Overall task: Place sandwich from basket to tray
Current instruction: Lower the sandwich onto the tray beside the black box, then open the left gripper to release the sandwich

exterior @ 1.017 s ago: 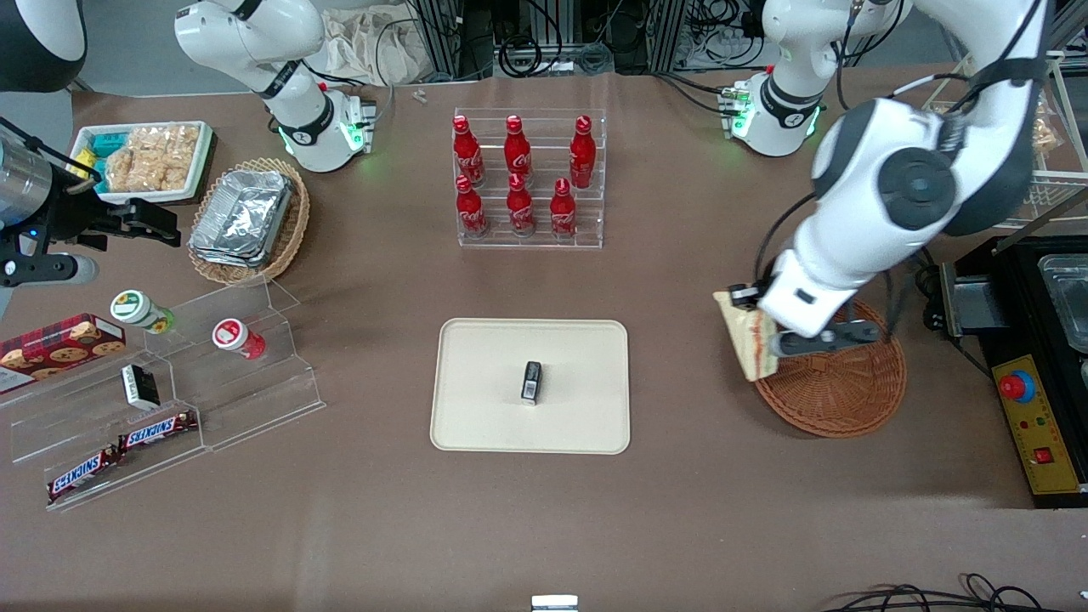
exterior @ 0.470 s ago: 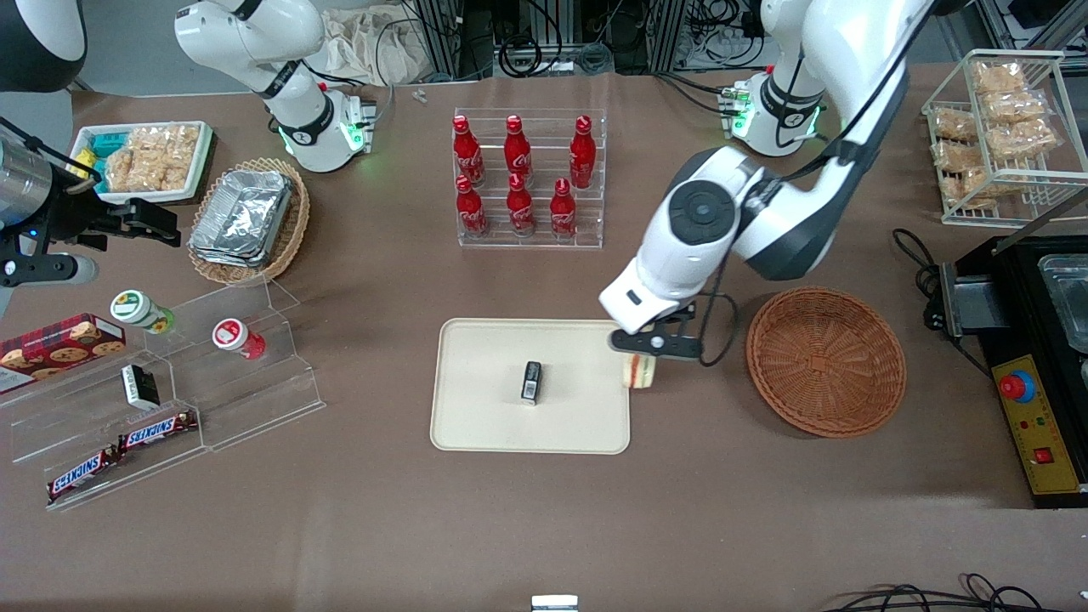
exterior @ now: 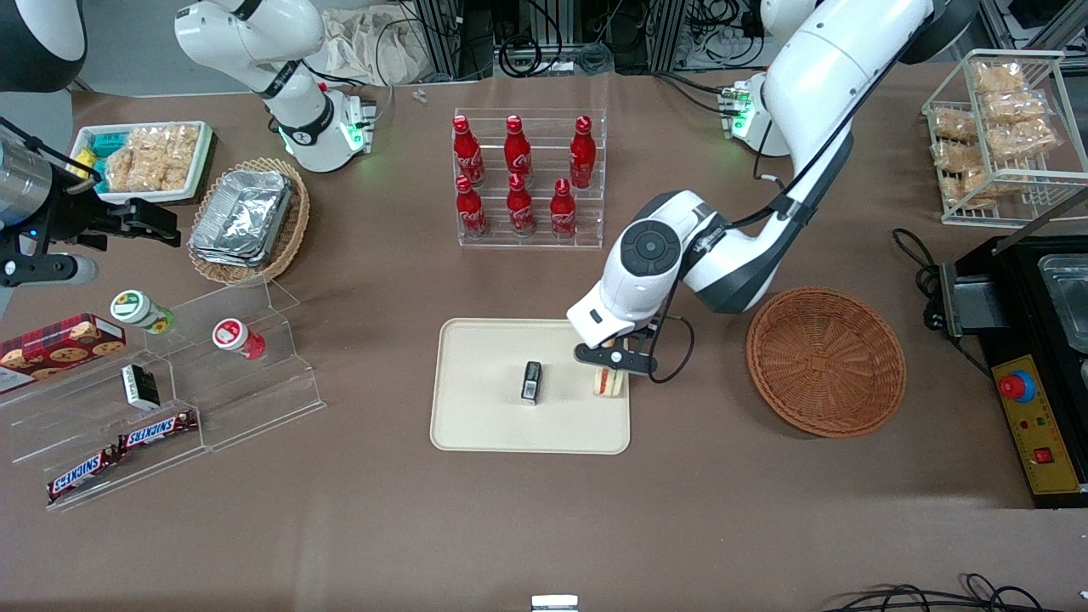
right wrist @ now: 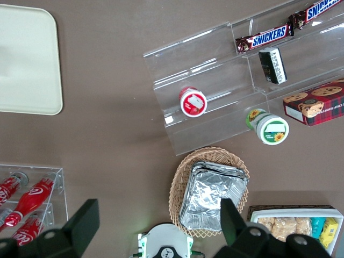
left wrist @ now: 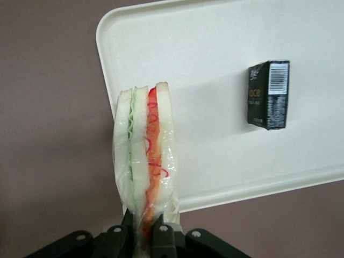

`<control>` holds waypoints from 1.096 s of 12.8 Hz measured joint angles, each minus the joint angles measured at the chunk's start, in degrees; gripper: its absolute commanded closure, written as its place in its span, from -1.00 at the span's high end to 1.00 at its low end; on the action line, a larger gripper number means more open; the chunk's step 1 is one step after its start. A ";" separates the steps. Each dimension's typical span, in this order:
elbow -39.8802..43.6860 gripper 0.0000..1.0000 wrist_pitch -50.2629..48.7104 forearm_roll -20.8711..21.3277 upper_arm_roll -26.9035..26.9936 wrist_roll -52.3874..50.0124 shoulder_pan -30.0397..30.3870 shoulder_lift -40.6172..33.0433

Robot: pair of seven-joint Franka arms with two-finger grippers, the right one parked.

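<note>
The gripper (exterior: 614,364) pinches the sandwich (exterior: 608,382) on its edge, so it hangs over the tray (exterior: 476,425), beside the small black packet (exterior: 531,381), ready to set down.

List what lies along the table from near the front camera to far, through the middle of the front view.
Cream tray, small black packet on it, then the rack of red cola bottles. The tool holds the sandwich over the tray's edge.

the gripper (exterior: 610,367) grips the upright wrapped sandwich (left wrist: 144,153) over the cream tray's (exterior: 484,425) edge nearest the basket (exterior: 824,361).
</note>
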 measured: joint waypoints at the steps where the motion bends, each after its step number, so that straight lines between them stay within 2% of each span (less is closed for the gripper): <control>1: 0.06 -1.00 0.76 0.45 0.05 -0.17 0.00 0.95; 3: 0.31 -1.00 2.14 0.69 0.13 -1.01 0.00 2.70; 4: 0.45 -0.81 2.65 1.05 0.18 -1.35 0.00 3.37; 5: 0.56 -0.47 2.97 2.07 0.21 -1.87 0.00 3.90; 6: 0.63 0.32 3.09 2.98 0.23 -2.51 0.00 4.28; 7: 0.66 0.88 3.15 3.24 0.24 -2.92 0.00 4.53; 8: 0.68 0.97 3.20 3.30 0.26 -3.14 0.01 4.64; 14: 1.84 0.98 2.84 3.34 0.37 -5.04 0.64 4.21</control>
